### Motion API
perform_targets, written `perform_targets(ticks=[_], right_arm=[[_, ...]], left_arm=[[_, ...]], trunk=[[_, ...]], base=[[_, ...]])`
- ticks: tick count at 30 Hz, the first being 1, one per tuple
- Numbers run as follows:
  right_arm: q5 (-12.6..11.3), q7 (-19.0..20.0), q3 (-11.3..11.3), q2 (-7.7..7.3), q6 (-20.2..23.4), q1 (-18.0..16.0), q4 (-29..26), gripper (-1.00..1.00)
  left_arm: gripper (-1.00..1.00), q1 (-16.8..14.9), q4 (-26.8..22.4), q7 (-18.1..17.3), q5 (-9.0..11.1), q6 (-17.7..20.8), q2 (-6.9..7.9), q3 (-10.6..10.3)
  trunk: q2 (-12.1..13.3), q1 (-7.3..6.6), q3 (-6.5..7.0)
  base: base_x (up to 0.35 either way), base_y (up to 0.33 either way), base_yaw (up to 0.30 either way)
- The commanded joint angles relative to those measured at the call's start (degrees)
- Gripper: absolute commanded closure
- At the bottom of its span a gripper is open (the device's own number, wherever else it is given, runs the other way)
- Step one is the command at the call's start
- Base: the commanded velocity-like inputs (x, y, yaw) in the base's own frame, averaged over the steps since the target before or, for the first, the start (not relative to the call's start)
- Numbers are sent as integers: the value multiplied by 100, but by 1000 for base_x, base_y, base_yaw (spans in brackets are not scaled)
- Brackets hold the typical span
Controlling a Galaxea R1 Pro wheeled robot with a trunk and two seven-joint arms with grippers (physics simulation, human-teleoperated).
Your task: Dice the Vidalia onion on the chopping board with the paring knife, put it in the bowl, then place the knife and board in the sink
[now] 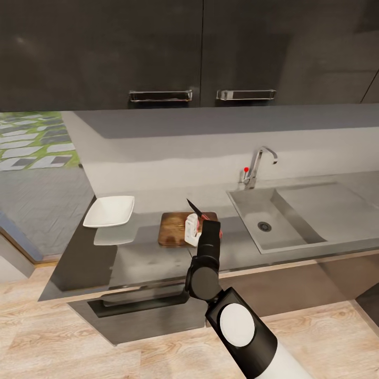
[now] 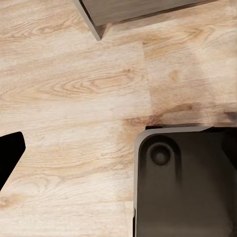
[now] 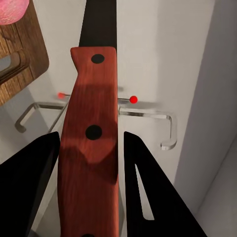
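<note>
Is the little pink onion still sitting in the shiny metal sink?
No, the stainless-steel sink shows just its dark drain, and the small round pinkish onion rests on the brown wooden chopping board.

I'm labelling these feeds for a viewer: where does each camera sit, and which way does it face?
Head view: from the robot's head, looking down over the countertop, sink and bowl; the right arm shows.
Left wrist view: on the left arm, facing the wooden floor; one dark fingertip shows.
Right wrist view: on the right arm, looking along the paring knife between both fingers.
Shared: head and right wrist views both show the knife, chopping board and tap.
</note>
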Motion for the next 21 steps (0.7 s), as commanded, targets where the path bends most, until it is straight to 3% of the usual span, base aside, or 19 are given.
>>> perform_targets(ticks=[1, 21], right_arm=[[61, 60, 10, 0, 16, -7, -2, 100], [67, 56, 10, 0, 24, -7, -11, 100]], left_arm=[[-100, 1, -13, 30, 53, -9, 7, -49], [-100, 1, -13, 30, 53, -9, 7, -49]], trunk=[[-11, 4, -10], [-11, 4, -94]], base=[[0, 0, 0], [0, 0, 0]])
